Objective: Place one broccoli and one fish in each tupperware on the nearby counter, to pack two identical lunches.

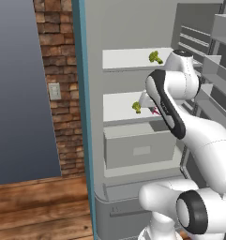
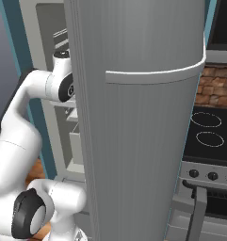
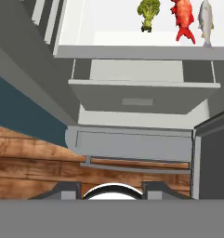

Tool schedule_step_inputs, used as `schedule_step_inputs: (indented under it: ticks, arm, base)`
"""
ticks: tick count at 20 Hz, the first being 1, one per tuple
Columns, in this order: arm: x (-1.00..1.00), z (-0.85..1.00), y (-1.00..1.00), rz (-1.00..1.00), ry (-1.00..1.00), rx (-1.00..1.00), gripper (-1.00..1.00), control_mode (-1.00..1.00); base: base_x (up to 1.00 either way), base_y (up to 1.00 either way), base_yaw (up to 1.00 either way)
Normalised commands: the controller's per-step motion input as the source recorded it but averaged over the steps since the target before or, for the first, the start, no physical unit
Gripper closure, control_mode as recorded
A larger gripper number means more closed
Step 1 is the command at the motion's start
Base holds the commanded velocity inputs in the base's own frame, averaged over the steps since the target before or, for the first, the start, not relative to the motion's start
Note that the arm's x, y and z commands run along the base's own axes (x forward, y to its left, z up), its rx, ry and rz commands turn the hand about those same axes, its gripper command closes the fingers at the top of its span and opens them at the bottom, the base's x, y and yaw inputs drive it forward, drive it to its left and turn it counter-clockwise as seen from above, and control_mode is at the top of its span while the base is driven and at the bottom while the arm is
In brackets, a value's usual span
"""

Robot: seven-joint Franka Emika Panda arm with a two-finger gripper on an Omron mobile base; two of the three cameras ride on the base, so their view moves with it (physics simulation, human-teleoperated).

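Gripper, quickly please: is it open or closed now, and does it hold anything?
Gripper: jaws stand apart with nothing between them, so open and holding nothing; the broccoli lies on the fridge shelf.

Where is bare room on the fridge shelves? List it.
Lower shelf: bare left of the broccoli; crowded right, where red fish and silver fish lie close. Upper shelf: bare left of the upper broccoli.

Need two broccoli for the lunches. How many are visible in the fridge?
2: one broccoli on the upper shelf, another broccoli on the shelf below, left of the arm. More may be hidden behind it.
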Motion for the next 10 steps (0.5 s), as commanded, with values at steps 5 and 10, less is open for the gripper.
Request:
schedule_step_inputs:
  ticks: [5,10]
  arm:
    - [-0.21,-0.02,-0.06,-0.03,-0.06,0.00,-1.00,-1.00]
    - [0.00,-0.06,-0.10,0.00,-0.01,0.00,-1.00,-1.00]
  base:
    - [0.00,0.00,0.00]
    - [0.00,0.00,0.00]
